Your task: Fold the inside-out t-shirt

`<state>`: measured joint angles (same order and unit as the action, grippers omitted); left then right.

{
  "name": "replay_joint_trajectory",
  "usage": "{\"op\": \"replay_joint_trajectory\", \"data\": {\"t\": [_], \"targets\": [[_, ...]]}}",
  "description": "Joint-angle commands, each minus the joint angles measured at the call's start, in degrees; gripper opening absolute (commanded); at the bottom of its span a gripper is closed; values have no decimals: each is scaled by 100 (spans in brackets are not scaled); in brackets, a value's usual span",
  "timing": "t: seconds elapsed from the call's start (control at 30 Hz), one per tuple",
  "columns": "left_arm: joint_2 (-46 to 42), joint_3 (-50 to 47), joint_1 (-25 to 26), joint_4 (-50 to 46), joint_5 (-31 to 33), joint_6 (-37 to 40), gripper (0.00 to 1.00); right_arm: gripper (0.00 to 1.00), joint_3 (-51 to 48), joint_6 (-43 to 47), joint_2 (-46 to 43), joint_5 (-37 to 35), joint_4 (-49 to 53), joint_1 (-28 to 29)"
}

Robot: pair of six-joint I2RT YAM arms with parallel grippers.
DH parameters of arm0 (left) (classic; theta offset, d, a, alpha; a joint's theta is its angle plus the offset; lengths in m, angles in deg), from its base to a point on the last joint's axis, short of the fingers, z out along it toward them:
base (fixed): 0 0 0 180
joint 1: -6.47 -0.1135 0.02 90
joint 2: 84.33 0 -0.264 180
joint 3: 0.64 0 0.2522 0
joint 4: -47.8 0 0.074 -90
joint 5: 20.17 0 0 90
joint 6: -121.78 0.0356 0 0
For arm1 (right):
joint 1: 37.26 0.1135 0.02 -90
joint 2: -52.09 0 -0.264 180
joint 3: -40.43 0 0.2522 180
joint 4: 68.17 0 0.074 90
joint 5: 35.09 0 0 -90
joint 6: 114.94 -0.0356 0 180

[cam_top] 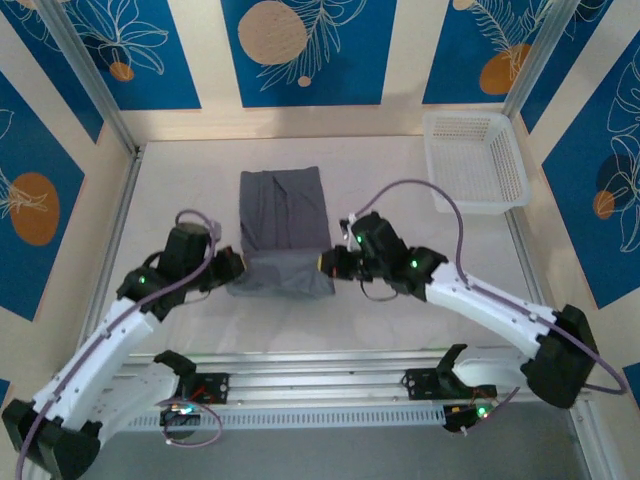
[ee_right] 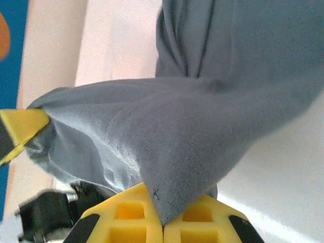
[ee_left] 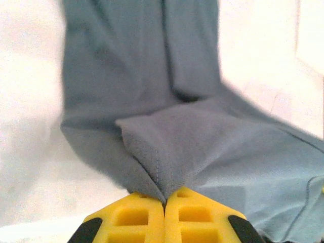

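The inside-out t-shirt [cam_top: 284, 228] is a slate-grey cloth folded into a narrow strip in the middle of the table. Its near end is raised high between the two arms. My left gripper [cam_top: 236, 268] is shut on the near left corner of the t-shirt [ee_left: 172, 147], the cloth pinched between the yellow fingers [ee_left: 136, 217]. My right gripper [cam_top: 326, 264] is shut on the near right corner of the t-shirt [ee_right: 202, 126], with fabric draped over its yellow fingers [ee_right: 126, 217]. In the right wrist view, the left gripper's yellow tip [ee_right: 20, 126] shows at the far corner.
A white mesh basket [cam_top: 475, 160] stands at the back right of the table [cam_top: 180, 200]. Metal frame posts [cam_top: 90, 80] rise at the back corners. An aluminium rail [cam_top: 320, 385] runs along the near edge between the arm bases.
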<state>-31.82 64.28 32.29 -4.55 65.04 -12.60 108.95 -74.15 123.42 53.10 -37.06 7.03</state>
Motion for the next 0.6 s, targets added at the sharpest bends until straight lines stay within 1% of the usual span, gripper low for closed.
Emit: {"op": "replay_joint_trajectory", "data": {"t": [0.0,0.13,0.27,0.33,0.4,0.43,0.47,0.5,0.57], "targets": [[857,553,-256,414,695,409,0,0,726,746,762,209,-218,-604],[2136,1070,-676,1235,465,587,0,0,1793,992,1951,748,-336,-1247],[3527,1771,-1019,1763,383,825,0,0,2783,1165,3023,980,-304,-1572],[4155,2124,-1150,1999,450,871,0,0,3220,1147,3520,1007,-354,-1735],[4798,2704,-1359,2069,163,903,9,1,3693,1077,4092,1058,-337,-1929],[5038,2980,-1432,1969,146,914,14,17,3930,1099,4320,1176,-306,-1999],[5251,3227,-1497,1913,146,976,25,41,4277,1196,4594,1355,-102,-2059],[5426,3408,-1558,1866,177,1035,37,53,4784,1358,4843,1433,357,-2111],[5545,3513,-1700,1875,68,1093,52,60,5485,1703,5039,1213,1192,-2152]]}}
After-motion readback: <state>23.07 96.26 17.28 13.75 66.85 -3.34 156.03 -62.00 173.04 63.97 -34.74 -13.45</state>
